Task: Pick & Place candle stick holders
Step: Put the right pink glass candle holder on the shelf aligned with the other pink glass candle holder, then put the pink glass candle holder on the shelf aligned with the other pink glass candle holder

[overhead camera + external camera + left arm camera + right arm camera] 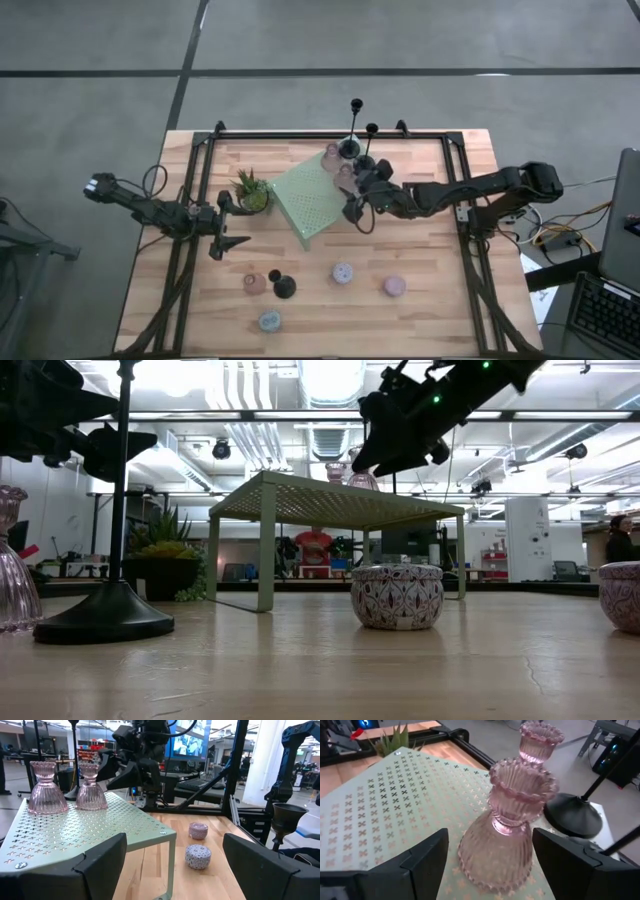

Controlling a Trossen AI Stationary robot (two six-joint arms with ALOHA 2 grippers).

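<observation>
Two pinkish glass candle stick holders (pixel 506 827) (pixel 539 742) stand upright on their wide bases at the far right corner of the pale green stand (pixel 310 205). Beside them are two slim black holders (pixel 352 148) (pixel 366 160). My right gripper (pixel 490 847) is open, one finger on either side of the nearer glass holder's base; I see gaps between fingers and glass. My left gripper (pixel 230 232) waits open and level at the table's left. On the near table stand another glass holder (pixel 255 283), a black holder (pixel 285 288) and three pucks (pixel 343 272) (pixel 394 286) (pixel 269 320).
A small spiky potted plant (pixel 252 192) stands left of the green stand. A black frame rail (pixel 330 135) runs along the table's far edge and sides. Bare wood lies between the stand and the near row of holders.
</observation>
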